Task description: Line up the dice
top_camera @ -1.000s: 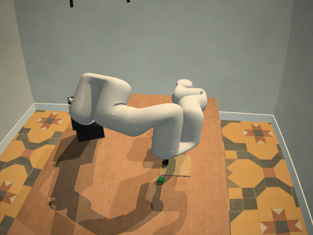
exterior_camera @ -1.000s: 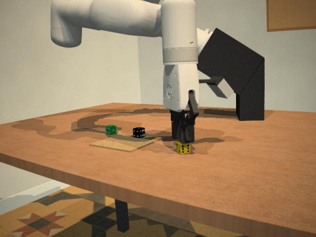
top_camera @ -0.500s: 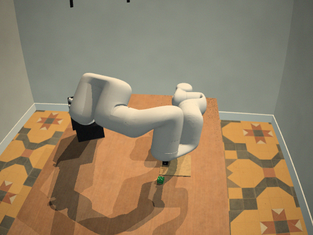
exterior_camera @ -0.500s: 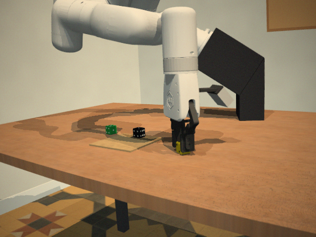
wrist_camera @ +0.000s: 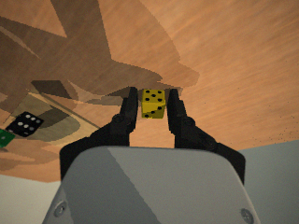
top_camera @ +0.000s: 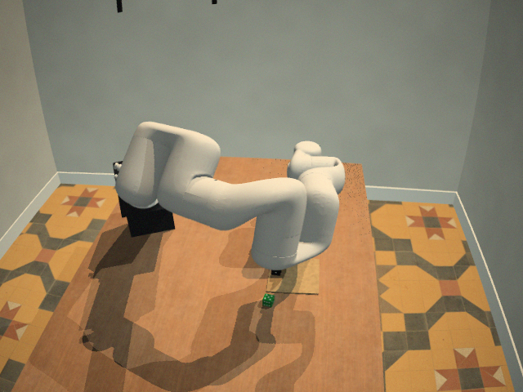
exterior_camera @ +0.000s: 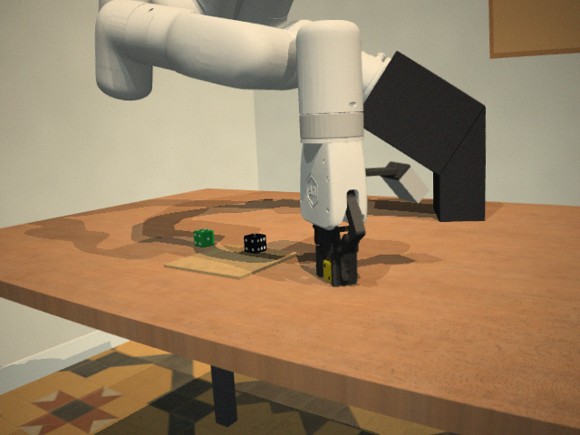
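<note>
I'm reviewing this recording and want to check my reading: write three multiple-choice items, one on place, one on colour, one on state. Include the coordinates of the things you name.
1. Where is the green die (top_camera: 268,300) (exterior_camera: 203,237) (wrist_camera: 5,138)?
A. On the mat (top_camera: 304,282) (exterior_camera: 219,266) (wrist_camera: 75,120)
B. Beside the mat
C. Between the fingers (exterior_camera: 349,270)

2. What colour is the die (exterior_camera: 327,272) (wrist_camera: 153,104) between the fingers?
A. Yellow
B. Black
C. Green

3. How are the fingers?
A. Pressed together
B. Squeezing a die
C. Apart, with gaps beside the die

1 B: the top view shows it past the mat's edge.
2 A: the wrist view shows yellow faces.
3 C: the wrist view shows gaps both sides.
</note>
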### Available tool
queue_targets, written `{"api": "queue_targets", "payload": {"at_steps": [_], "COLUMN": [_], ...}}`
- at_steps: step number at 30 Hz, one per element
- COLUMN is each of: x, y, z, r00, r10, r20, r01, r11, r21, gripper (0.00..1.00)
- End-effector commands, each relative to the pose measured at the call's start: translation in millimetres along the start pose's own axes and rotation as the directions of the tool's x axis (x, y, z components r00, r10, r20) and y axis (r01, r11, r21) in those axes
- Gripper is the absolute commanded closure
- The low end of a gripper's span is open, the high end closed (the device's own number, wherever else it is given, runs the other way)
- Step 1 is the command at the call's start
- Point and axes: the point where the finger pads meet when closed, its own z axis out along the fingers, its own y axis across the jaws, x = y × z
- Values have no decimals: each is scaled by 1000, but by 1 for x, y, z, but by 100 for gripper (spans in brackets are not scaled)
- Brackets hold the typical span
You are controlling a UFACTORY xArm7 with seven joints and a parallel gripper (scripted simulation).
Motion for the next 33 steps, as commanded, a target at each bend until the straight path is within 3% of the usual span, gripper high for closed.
{"api": "queue_targets", "payload": {"at_steps": [1, 30, 31, 33], "x": [0, 0, 0, 0], "y": [2, 2, 2, 2], "z": [-2, -2, -2, -2], "r00": [1000, 1000, 1000, 1000], "r10": [0, 0, 0, 0], "r20": [0, 0, 0, 0], "r01": [0, 0, 0, 0], "r11": [1000, 1000, 1000, 1000], "r21": [-5, -5, -5, -5], "gripper": [58, 58, 79, 79]}}
